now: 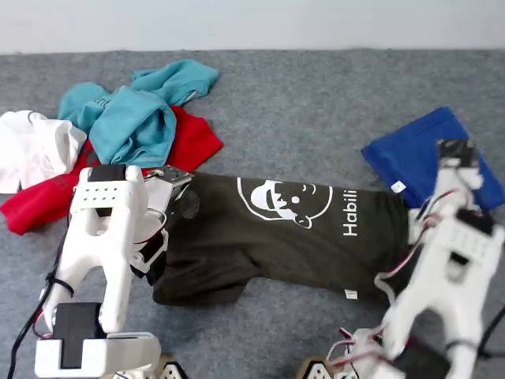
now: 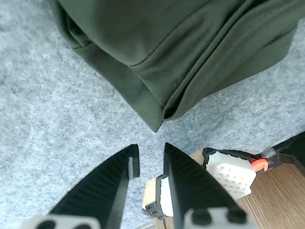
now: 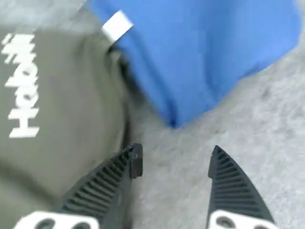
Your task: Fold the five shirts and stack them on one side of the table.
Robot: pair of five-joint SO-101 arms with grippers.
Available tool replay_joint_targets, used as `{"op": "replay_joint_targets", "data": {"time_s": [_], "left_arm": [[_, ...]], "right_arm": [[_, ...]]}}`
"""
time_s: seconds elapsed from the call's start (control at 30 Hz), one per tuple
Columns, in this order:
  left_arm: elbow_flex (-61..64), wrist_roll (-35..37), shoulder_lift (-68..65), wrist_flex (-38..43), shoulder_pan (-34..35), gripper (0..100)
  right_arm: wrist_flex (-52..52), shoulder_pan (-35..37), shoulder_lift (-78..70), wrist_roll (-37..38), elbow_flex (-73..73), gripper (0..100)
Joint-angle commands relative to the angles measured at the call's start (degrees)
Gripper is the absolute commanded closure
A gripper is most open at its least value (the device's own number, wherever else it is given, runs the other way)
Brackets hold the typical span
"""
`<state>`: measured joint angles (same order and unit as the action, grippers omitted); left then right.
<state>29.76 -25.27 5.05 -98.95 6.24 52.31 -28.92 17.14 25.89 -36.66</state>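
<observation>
Grey felt-like cloth covers the bench, and five shirts lie on it in very different states. At the right of the high view a blue fabric shirt sits as a flat, squared-off packet with a small white tag at its near corner, so it looks already folded and may mark the side for the stack. Across the middle stretches a dark olive-green shirt with a white printed face and lettering. It is folded in half lengthwise, with the sleeve end at its lower left, and I judge it to be the garment in hand, its folding under way. In the upper left a crumpled teal shirt rests on a rumpled red shirt, and a white shirt is heaped just beside them at the left edge; none of these three is folded. The left arm stands at the lower left, its jaws only narrowly apart with nothing between them, over bare cloth just beside the olive shirt's hem corner. The right arm stands at the lower right, its jaws partly open and empty above the grey strip between the blue packet's corner and the olive shirt's lettered end. Roughly one of five seems done, with four folds and the stacking left.
</observation>
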Motion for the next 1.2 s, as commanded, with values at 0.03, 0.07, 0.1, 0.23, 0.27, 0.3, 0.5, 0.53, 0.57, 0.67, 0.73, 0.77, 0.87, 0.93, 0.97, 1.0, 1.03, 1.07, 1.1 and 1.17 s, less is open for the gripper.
{"op": "replay_joint_targets", "data": {"time_s": [0.03,0.07,0.1,0.23,0.27,0.3,0.5,0.53,0.57,0.67,0.73,0.77,0.87,0.93,0.97,1.0,1.03,1.07,1.1,1.17], "left_arm": [[-0.1,0.4,2.2,-0.5,-0.1,91],[-0.1,0.4,2.0,-0.4,-0.1,91],[0.0,0.4,1.9,0.1,-0.1,91],[0.1,0.4,1.8,0.8,-0.1,91],[0.1,0.4,1.8,0.8,-0.1,91],[0.1,0.4,1.8,0.8,-0.1,91],[0.0,0.4,1.8,1.0,-0.1,91],[-0.2,0.4,1.8,1.0,-0.1,91],[-0.5,0.4,2.1,1.1,-0.1,91],[-4.2,0.4,1.8,2.8,-0.1,91],[-7.7,0.5,1.8,4.3,-0.1,91],[-9.3,0.5,1.8,5.1,-0.1,91],[-11.9,2.5,1.5,8.8,-0.1,91],[-13.0,6.3,-0.3,10.2,-0.1,91],[-13.4,7.7,-1.8,10.3,-0.4,90],[-13.5,8.4,-3.4,9.7,-1.3,89],[-13.6,8.4,-5.2,8.3,-2.7,88],[-13.6,8.3,-7.0,6.9,-4.8,88],[-13.7,8.2,-8.8,6.2,-7.2,88],[-14.7,8.4,-11.8,8.2,-10.5,89]], "right_arm": [[-3.6,0.0,-15.7,-1.2,18.9,76.8],[-4.2,1.4,-19.3,-1.2,22.7,76.8],[-4.1,2.7,-22.5,-1.2,26.8,76.8],[3.4,8.8,-34.1,-0.9,41.6,76.8],[5.6,9.9,-36.6,-0.9,44.9,76.8],[7.3,10.6,-39.2,-1.1,47.8,76.8],[18.9,12.1,-48.1,-0.7,63.5,76.8],[23.1,12.6,-48.1,-0.7,65.7,76.8],[27.5,13.4,-48.0,-0.4,67.7,76.8],[40.0,16.8,-46.9,4.2,72.9,76.8],[46.2,18.5,-45.6,6.3,75.7,76.8],[48.5,18.9,-44.8,6.6,76.7,76.8],[50.4,18.6,-42.1,6.8,76.3,76.8],[50.4,18.1,-39.9,6.9,73.9,76.8],[50.4,18.2,-38.6,6.9,72.5,76.8],[50.5,18.2,-37.2,6.9,70.6,76.8],[50.5,18.2,-35.6,6.9,68.3,76.8],[50.5,18.3,-33.5,6.9,65.8,76.8],[50.5,18.4,-31.4,6.9,63.5,76.8],[50.4,19.1,-27.2,7.0,58.5,76.8]]}}
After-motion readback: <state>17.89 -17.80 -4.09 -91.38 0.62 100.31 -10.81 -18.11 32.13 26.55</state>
